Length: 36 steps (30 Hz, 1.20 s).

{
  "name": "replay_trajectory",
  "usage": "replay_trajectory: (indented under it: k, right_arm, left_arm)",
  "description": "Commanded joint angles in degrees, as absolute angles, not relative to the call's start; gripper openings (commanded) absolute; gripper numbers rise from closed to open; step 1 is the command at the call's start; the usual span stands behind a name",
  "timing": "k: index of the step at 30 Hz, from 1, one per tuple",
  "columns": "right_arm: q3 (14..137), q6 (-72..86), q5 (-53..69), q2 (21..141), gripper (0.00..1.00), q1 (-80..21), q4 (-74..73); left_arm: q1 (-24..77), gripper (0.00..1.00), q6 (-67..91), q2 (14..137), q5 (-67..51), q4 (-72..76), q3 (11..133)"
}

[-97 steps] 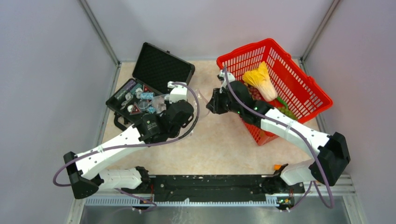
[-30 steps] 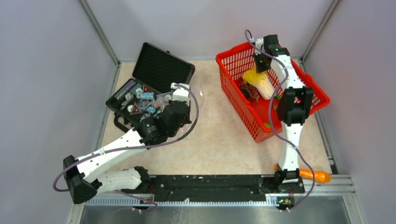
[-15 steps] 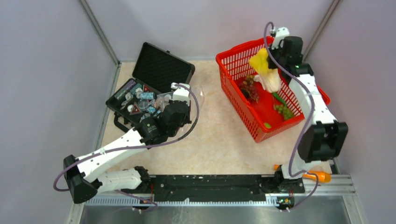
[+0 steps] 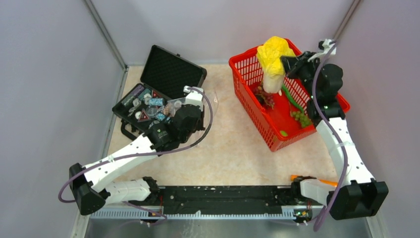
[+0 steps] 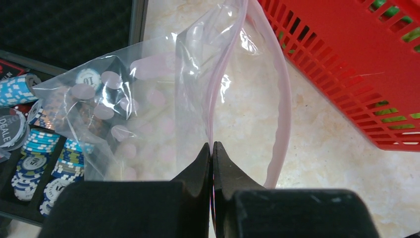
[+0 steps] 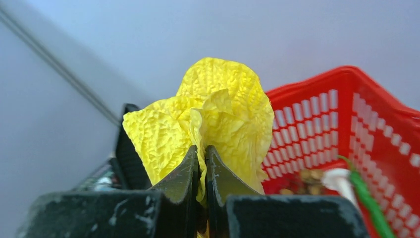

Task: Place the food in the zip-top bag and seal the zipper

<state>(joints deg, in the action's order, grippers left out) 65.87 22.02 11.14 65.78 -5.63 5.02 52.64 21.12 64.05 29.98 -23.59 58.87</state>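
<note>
Though bag (image 5: 163,114) blurs it, chip (image 5: 88,78) seemingly reads "10".

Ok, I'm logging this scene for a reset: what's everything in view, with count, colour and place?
leafy bunch: one, yellow, held above the basket.
basket: one, red, table's far right.
purple grapes: one bunch, in the basket.
green grapes: one bunch, in the basket.
bag: one, clear, pink zipper, beside the case.
case: one, black, open, far left.
chips: many, blue and white, in the case.
table: one, beige.
left gripper: one, black, shut on the bag's edge.
right gripper: one, black, shut on the leafy bunch.
</note>
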Motion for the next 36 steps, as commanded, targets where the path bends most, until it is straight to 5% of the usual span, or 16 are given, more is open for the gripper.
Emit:
replay_trajectory:
  k: [1,14,36]
  right_arm:
    - [65.42,35.32,14.49,60.54,0.00,-10.65,19.89]
    - [49.16,39.34,-3.02,59.23,0.00,-35.09,51.40]
    - [43.82,46.44,-2.88,62.16,0.00,-38.56,64.24]
  left_arm:
    - [52.12,0.00,22.42,64.56,26.98,-21.24,62.29]
    - [51.73,0.00,25.16,66.95,22.24,-21.33,65.75]
    - [50.09,0.00,31.35,67.95,24.21,-20.51,67.47]
